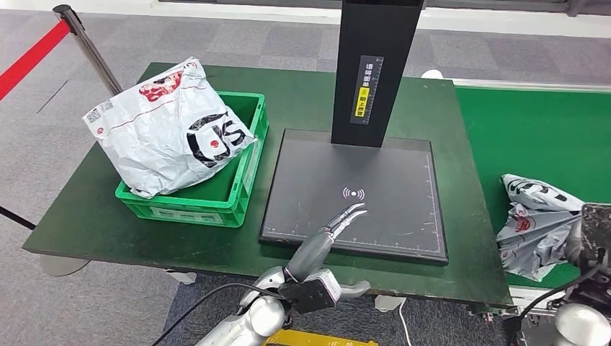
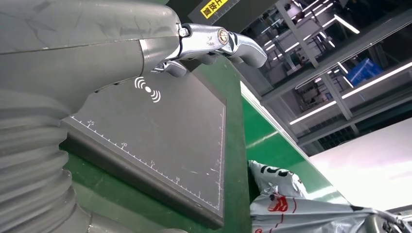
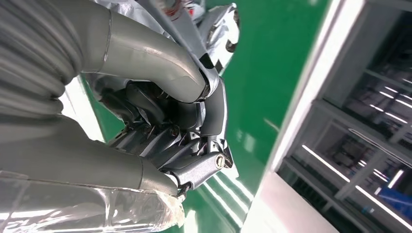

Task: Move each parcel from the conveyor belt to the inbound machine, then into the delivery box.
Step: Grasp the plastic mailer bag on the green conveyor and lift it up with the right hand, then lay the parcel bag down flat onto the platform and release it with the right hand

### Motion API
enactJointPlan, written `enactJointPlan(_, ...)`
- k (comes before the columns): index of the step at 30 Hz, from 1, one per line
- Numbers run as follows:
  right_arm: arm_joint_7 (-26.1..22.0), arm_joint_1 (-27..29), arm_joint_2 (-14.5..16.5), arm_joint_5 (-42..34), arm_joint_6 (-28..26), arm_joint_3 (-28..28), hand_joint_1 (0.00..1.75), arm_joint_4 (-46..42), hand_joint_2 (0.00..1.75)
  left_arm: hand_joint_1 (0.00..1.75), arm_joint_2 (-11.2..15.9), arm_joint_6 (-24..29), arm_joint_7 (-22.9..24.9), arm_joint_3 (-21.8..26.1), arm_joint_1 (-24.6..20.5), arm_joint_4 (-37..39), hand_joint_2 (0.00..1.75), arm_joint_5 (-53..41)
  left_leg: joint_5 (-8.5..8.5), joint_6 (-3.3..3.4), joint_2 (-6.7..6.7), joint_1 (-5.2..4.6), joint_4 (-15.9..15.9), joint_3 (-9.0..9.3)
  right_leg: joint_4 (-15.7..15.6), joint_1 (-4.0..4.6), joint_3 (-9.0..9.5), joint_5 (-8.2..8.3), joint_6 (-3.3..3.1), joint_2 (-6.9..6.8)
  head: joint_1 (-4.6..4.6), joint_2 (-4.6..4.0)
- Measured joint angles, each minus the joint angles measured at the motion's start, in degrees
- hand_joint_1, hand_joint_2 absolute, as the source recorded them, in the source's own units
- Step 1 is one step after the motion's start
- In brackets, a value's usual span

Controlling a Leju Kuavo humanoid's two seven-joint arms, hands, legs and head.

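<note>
Head view: you've got one parcel (image 1: 167,128) already sitting in the green delivery box (image 1: 248,155), so that one reads as done. The scanner pad of the inbound machine (image 1: 375,180) has nothing on it. A second grey parcel (image 1: 537,223) lies on the green conveyor belt (image 1: 533,130), so belt-to-machine and machine-to-box are both left for it. Your left hand (image 1: 346,218) is over the pad's near edge, fingers stretched forward and close together, holding nothing; the boxed parcel is well apart from them, off to their left. Your right hand (image 1: 587,241) is mostly cut off at the frame edge, right at the grey parcel.

Left wrist view: left hand (image 2: 214,43) fingers extended, slightly curled, nothing in them. Pad lies just below the fingertips; grey parcel (image 2: 301,208) is well beyond the pad's far side, on the belt.

Right wrist view: right hand (image 3: 194,145) has its fingers (image 3: 214,107) curled tight with crinkled parcel film (image 3: 214,29) pressed between thumb and fingers. I'd judge you have a grip on it, parcel not yet off the belt.
</note>
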Motion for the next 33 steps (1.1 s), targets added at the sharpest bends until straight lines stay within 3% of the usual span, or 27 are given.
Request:
enactJointPlan(17, 0.2, -7.9, -0.9, -0.7, -1.9, 8.7, 1.75, -3.8, 1.75, 0.0, -0.1, 0.4, -2.6, 0.0, -0.1, 0.6, 1.75, 0.5, 0.05, -0.02, 0.07, 0.01, 0.0, 0.1, 0.0, 0.01, 0.04, 0.05, -0.01, 0.07, 0.0, 0.0)
enactJointPlan(27, 0.0, -9.1, -1.0, -0.6, -1.7, 10.4, 1.75, -4.2, 1.75, 0.0, -0.2, 0.5, -3.1, 0.0, -0.2, 0.9, 1.75, 0.7, 0.04, -0.01, 0.06, 0.0, 0.0, 0.08, 0.0, 0.0, 0.04, 0.05, -0.01, 0.06, 0.01, 0.0)
enactJointPlan(33, 0.3, -13.5, -1.0, -0.3, -0.6, 15.3, 1.75, -3.5, 1.75, 0.0, -0.4, 1.2, -5.1, -0.8, -0.5, 2.4, 1.75, 1.6, 0.07, -0.04, 0.19, 0.01, 0.0, 0.16, 0.0, 0.01, 0.03, 0.07, -0.03, 0.18, -0.01, 0.0)
